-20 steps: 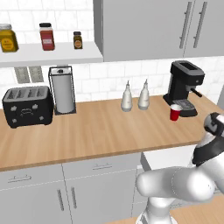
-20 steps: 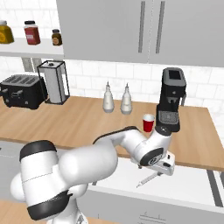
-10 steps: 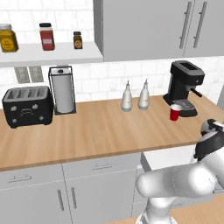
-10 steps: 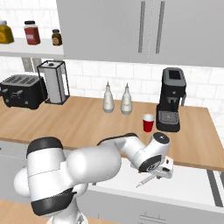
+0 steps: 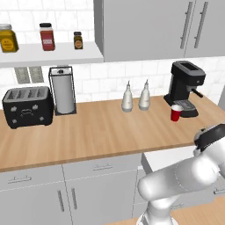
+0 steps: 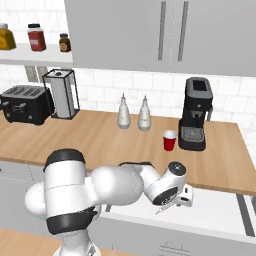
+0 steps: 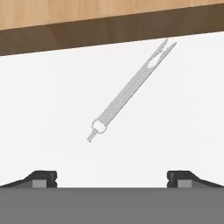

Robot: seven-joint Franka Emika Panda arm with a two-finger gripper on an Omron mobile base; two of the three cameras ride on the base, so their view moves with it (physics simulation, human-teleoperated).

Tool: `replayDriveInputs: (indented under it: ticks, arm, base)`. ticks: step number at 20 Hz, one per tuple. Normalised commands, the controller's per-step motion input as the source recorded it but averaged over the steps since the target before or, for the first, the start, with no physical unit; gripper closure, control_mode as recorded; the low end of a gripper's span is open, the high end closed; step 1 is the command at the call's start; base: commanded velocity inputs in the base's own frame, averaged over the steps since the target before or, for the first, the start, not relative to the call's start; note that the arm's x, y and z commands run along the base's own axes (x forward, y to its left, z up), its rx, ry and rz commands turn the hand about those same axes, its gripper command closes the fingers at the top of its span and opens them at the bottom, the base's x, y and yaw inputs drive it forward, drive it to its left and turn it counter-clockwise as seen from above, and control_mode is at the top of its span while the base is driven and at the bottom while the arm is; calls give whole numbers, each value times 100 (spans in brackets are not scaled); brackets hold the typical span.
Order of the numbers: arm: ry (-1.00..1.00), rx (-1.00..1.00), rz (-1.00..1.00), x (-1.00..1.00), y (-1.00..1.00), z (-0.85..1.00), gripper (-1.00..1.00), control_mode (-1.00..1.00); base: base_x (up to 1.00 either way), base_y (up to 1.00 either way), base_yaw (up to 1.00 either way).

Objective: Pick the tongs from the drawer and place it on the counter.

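The tongs lie flat and slantwise on the drawer's white floor, ring end toward me, the split tips pointing at the counter's wooden edge. My gripper hangs over the drawer, open, its fingertips wide apart and nothing between them; the tongs sit ahead of the tips, untouched. In the right base view the gripper is low over the open drawer, under the counter front, with the tongs a thin sliver beside it.
On the counter stand a red cup, a black coffee machine, two white bottles, a paper-towel holder and a black toaster. A wall shelf carries jars. Grey cabinets hang above.
The arm has folded lower and the hand has sunk a little toward the drawer floor. The jaws have stayed wide open; the tongs have not moved.
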Motion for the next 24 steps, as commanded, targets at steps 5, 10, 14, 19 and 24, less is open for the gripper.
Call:
replayDriveInputs:
  ticks: [5, 10, 14, 19, 24]
  arm:
    - [-2, 0, 0, 15, 0, -26, -100, -100]
    - [0, 0, 0, 23, 0, -19, -100, -100]
    - [0, 0, 0, 18, 0, -27, -100, -100]
    - [0, 0, 0, 6, 0, -29, -100, -100]
    - [0, 0, 0, 2, 0, -25, -100, -100]
  base:
    - [0, 0, 0]
    - [0, 0, 0]
    - [0, 0, 0]
    - [0, 0, 0]
    - [0, 0, 0]
